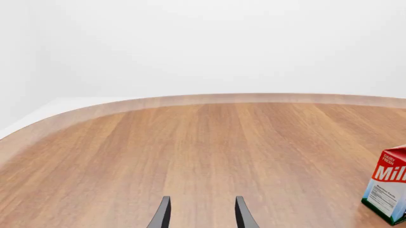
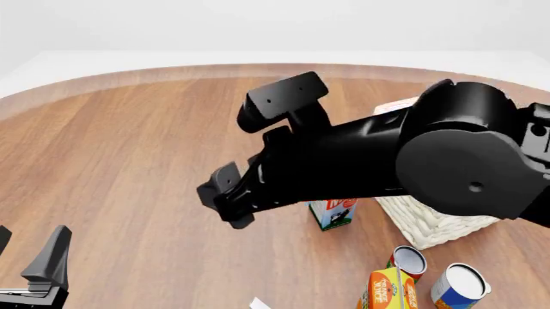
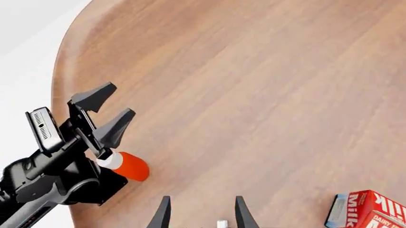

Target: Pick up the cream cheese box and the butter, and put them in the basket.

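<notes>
Only a white corner of the cream cheese box (image 2: 257, 302) shows, at the front view's bottom edge. The butter is not visible in any view. Behind my right arm, the white wicker basket (image 2: 434, 222) is mostly covered. My right gripper (image 2: 225, 199) hangs open and empty above mid-table, left of the milk carton (image 2: 333, 213). Its fingers (image 3: 163, 213) appear in its own wrist view, with a tiny white speck low between them that I cannot identify. Over the table's near left, my left gripper (image 2: 28, 250) (image 3: 104, 111) is open and holds nothing; its fingers (image 1: 162, 214) point across bare wood.
An orange juice carton (image 2: 387, 290) and two open cans (image 2: 409, 260) (image 2: 460, 283) stand in front of the basket. A red-orange bottle with a white cap (image 3: 127, 165) lies beside the left arm. The milk carton (image 1: 388, 190) (image 3: 368, 209) also shows in both wrist views.
</notes>
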`<action>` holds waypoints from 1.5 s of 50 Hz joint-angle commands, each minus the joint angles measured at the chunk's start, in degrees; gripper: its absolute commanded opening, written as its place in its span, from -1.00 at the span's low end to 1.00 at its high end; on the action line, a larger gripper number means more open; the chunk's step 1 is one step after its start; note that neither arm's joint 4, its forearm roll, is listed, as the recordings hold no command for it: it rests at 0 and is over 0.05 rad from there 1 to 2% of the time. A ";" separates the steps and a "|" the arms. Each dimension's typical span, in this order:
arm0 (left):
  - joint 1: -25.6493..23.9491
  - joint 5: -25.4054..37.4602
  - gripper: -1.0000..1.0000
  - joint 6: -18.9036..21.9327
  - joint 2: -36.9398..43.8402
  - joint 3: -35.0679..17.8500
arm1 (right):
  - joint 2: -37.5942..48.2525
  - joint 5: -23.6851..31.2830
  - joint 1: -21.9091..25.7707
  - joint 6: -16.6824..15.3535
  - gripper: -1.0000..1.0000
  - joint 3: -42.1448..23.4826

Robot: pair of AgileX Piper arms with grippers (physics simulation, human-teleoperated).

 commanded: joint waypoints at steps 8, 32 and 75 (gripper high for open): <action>0.00 0.00 1.00 0.00 0.00 0.00 | 1.11 0.41 2.10 0.91 1.00 0.63; 0.00 0.00 1.00 0.00 0.00 0.00 | 0.91 2.38 0.16 2.64 1.00 4.80; 0.00 0.00 1.00 0.00 0.00 0.00 | 3.77 1.00 0.15 4.12 1.00 9.92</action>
